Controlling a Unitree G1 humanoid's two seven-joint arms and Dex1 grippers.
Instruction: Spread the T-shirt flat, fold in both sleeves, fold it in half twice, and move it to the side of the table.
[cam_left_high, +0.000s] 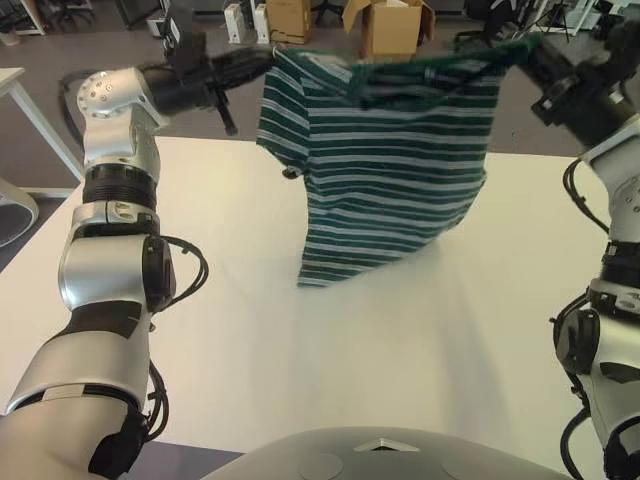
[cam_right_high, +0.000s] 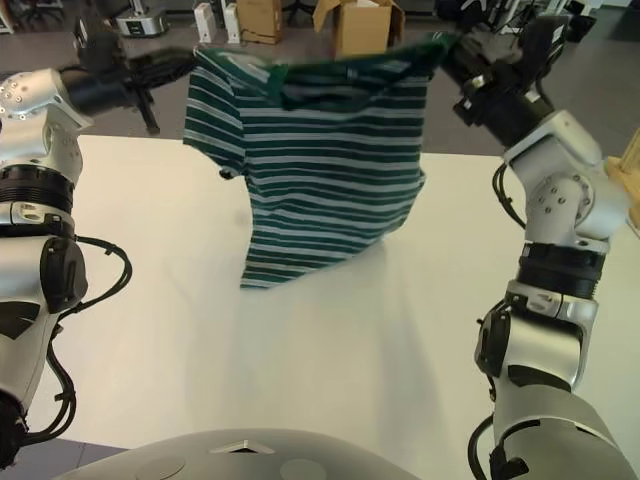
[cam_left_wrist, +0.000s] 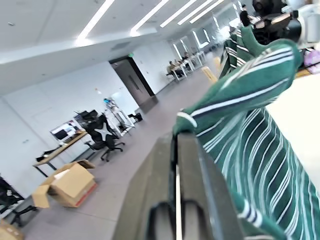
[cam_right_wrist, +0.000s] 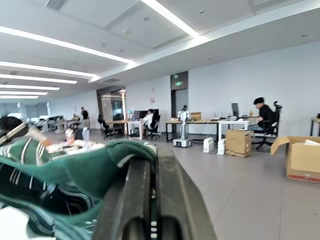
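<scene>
At this moment my left gripper (cam_left_high: 268, 60) was clamped shut on the shoulder seam of the T-shirt (cam_left_high: 385, 160). In the left wrist view the 2 fingers (cam_left_wrist: 200, 165) were pressed together, with a roll of green striped cloth pinched at their tips. I judged the hold was there so the garment would hang open instead of bunching.

From that hand the shirt ran straight across toward the other arm, its top edge nearly taut and the neckline (cam_left_high: 400, 80) sagging slightly midway between the 2 hands. The sleeve (cam_left_high: 280, 135) nearest the left gripper drooped just below it. The body fell well beneath both hands, slanted, with its lower corner toward the left-hand side. That hem seemed to be brushing the table (cam_left_high: 250, 330). From the head camera I could not be sure whether it touched or hung just clear.

The right gripper (cam_left_high: 524, 48) was likewise closed on the opposite shoulder, level with the left one, with cloth draped over its fingertips in the right wrist view.

By my reading, spreading was the step in hand and no fold had been made. Laying it flat would call for lowering both hands together toward the tabletop while keeping the top edge stretched. Uneven lowering risked the body wrinkling under itself.
</scene>
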